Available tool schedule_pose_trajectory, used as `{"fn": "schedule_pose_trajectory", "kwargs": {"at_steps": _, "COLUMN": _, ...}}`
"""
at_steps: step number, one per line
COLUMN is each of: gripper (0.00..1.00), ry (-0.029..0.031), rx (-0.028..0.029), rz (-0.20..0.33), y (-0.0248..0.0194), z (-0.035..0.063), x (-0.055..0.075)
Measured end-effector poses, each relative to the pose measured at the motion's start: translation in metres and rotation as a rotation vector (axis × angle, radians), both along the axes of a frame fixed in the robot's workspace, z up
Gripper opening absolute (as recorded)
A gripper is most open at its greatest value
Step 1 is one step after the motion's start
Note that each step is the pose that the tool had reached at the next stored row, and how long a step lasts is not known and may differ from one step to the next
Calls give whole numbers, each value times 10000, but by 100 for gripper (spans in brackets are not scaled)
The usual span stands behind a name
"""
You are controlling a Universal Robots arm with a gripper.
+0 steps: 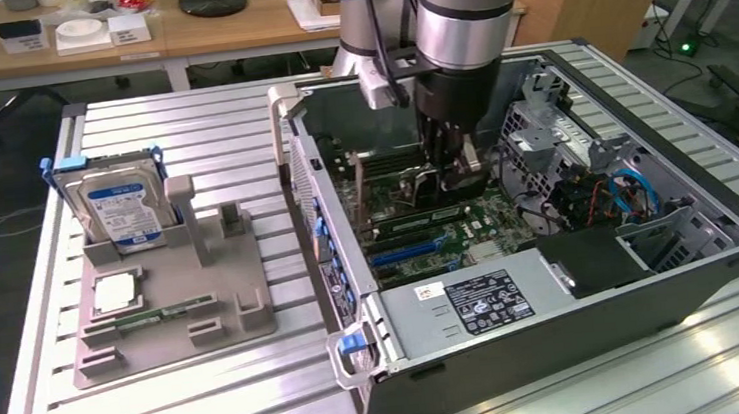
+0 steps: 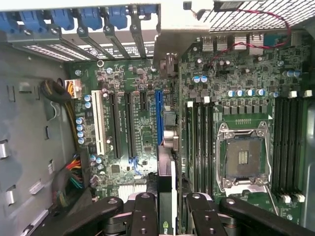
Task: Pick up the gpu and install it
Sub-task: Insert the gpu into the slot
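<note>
Green board and black cooler, the gpu (image 2: 166, 172) stood edge-on between the fingers of your end effector (image 2: 170, 201); the jaws were drawn in narrow, clamped on the card's two faces. In the exterior view your end effector (image 1: 453, 165) was down inside the open computer case (image 1: 696, 269) on the desk (image 1: 175, 134), over the motherboard (image 2: 246, 73). The relation that mattered lay straight below the grip; the card's long axis ran parallel to the blue slot (image 2: 158, 115), nearly in line with it, and looked set a shade to the side of the empty CPU socket (image 2: 243, 157). You could tell from these views that the card's lower edge was clear of the slot; I judged it well above, not seated.
</note>
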State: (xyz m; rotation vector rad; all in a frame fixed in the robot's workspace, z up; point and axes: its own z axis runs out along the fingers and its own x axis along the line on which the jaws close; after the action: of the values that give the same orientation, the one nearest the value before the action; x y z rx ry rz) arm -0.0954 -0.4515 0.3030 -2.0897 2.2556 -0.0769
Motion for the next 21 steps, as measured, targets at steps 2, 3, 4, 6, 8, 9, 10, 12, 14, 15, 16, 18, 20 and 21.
{"fn": "schedule_pose_trajectory", "kwargs": {"at_steps": 2, "gripper": 27, "ry": 3, "rx": 0, "rz": 1, "y": -3, "z": -26, "x": -25}}
{"fn": "schedule_pose_trajectory", "kwargs": {"at_steps": 3, "gripper": 27, "ry": 4, "rx": 0, "rz": 0, "y": -3, "z": -44, "x": -36}}
{"fn": "schedule_pose_trajectory", "kwargs": {"at_steps": 4, "gripper": 27, "ry": 6, "rx": 0, "rz": 0, "y": -3, "z": -62, "x": -41}}
{"fn": "schedule_pose_trajectory", "kwargs": {"at_steps": 6, "gripper": 27, "ry": 11, "rx": 0, "rz": 2, "y": -8, "z": -89, "x": -46}}
{"fn": "schedule_pose_trajectory", "kwargs": {"at_steps": 8, "gripper": 27, "ry": 12, "rx": -2, "rz": 1, "y": -45, "z": -107, "x": -47}}
{"fn": "schedule_pose_trajectory", "kwargs": {"at_steps": 9, "gripper": 27, "ry": 11, "rx": 0, "rz": 0, "y": -68, "z": -116, "x": -47}}
{"fn": "schedule_pose_trajectory", "kwargs": {"at_steps": 10, "gripper": 27, "ry": 11, "rx": 0, "rz": 0, "y": -85, "z": -126, "x": -47}}
{"fn": "schedule_pose_trajectory", "kwargs": {"at_steps": 12, "gripper": 27, "ry": 10, "rx": 2, "rz": -1, "y": -93, "z": -153, "x": -48}}
{"fn": "schedule_pose_trajectory", "kwargs": {"at_steps": 14, "gripper": 27, "ry": 11, "rx": 0, "rz": 0, "y": -94, "z": -188, "x": -50}}
{"fn": "schedule_pose_trajectory", "kwargs": {"at_steps": 15, "gripper": 27, "ry": 10, "rx": 0, "rz": 0, "y": -94, "z": -206, "x": -52}}
{"fn": "schedule_pose_trajectory", "kwargs": {"at_steps": 16, "gripper": 27, "ry": 10, "rx": 1, "rz": -1, "y": -93, "z": -224, "x": -55}}
{"fn": "schedule_pose_trajectory", "kwargs": {"at_steps": 18, "gripper": 27, "ry": 10, "rx": 0, "rz": 0, "y": -94, "z": -252, "x": -78}}
{"fn": "schedule_pose_trajectory", "kwargs": {"at_steps": 20, "gripper": 27, "ry": 11, "rx": 0, "rz": -1, "y": -94, "z": -283, "x": -99}}
{"fn": "schedule_pose_trajectory", "kwargs": {"at_steps": 21, "gripper": 27, "ry": 11, "rx": 0, "rz": 1, "y": -94, "z": -301, "x": -99}}
